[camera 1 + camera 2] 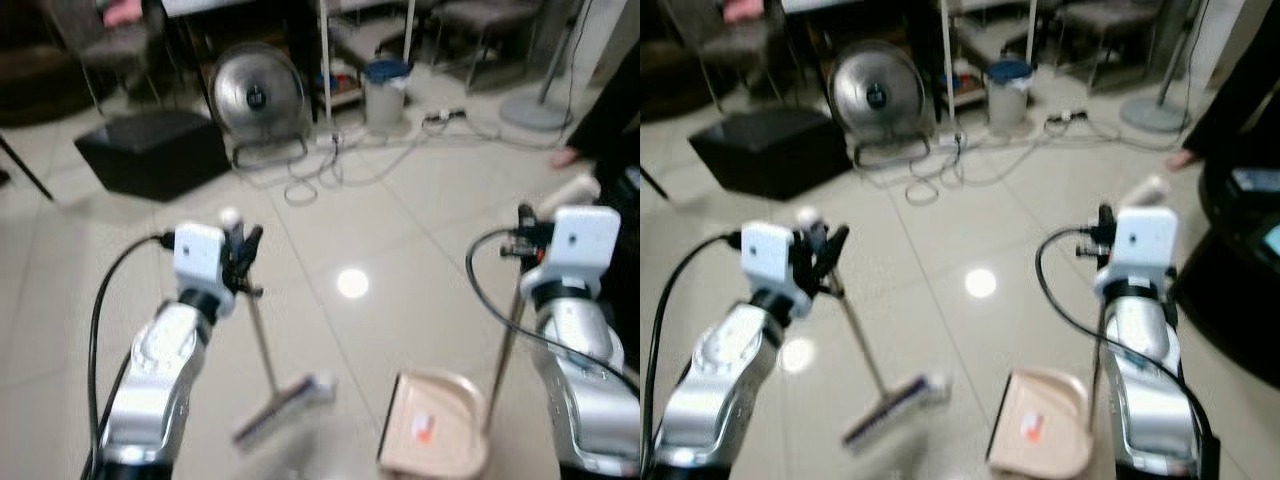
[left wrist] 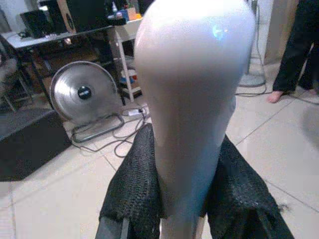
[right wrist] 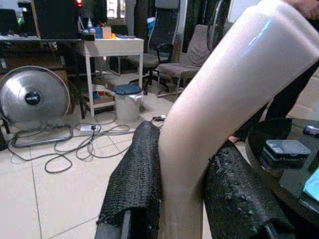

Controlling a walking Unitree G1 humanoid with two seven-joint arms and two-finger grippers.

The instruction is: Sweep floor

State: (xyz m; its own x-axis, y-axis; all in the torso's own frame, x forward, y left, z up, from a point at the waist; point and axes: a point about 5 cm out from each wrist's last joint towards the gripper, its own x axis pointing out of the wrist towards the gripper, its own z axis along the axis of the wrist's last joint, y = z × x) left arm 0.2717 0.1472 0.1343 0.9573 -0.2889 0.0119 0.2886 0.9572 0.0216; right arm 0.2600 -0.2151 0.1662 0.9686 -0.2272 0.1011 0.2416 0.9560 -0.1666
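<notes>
The broom [image 1: 285, 405] head on the floor [image 1: 400, 200] is blurred. The left gripper [image 1: 240, 250] is clamped on the broom handle top. The right gripper [image 1: 524, 235] is clamped on the dustpan [image 1: 435, 435] handle; the pan rests on the floor beside the broom head.

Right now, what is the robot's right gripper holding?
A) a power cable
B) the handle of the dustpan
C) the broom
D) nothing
B: the right gripper is shut on the pale handle whose pole runs down to the beige dustpan on the floor; the left gripper has the broom.
</notes>
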